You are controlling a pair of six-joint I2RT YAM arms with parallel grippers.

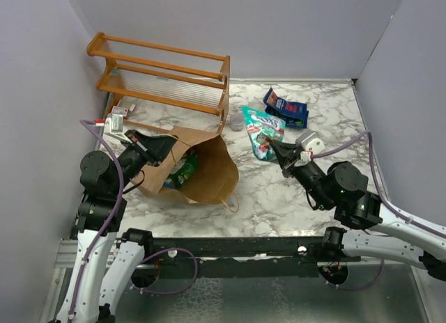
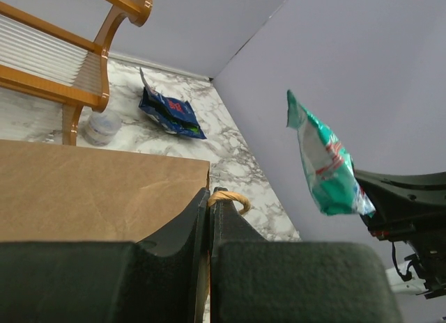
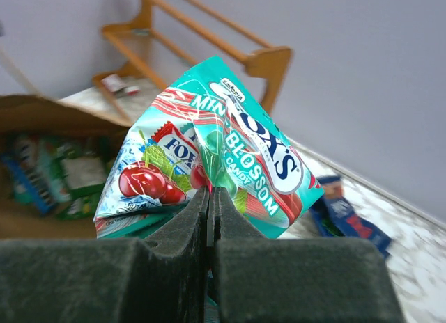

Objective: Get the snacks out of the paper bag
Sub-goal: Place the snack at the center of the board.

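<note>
Overhead view of a marble table (image 1: 279, 201) with two robot arms at its near edge. The right gripper (image 1: 281, 152) is fully closed on the bottom seam of a teal candy packet (image 1: 263, 131), which sticks out from the claw toward 11 o'clock, lifted above the table with its long axis in line with the fingers. A blue packet (image 1: 286, 108) lies flat on the table at 12 o'clock from that claw, close by. The paper bag (image 1: 212, 171) lies on its side at 9 o'clock from the right claw, its mouth turned toward 3 o'clock, facing the right arm. More snacks (image 1: 182, 171), green and blue, show inside the mouth. The left gripper (image 1: 162, 147) is closed at the bag's upper lip and appears to pinch the cord handle, holding the mouth open. The right arm is the free one for reaching in, so its next pick probably lies straight toward 9 o'clock once the teal packet is set down.
</note>
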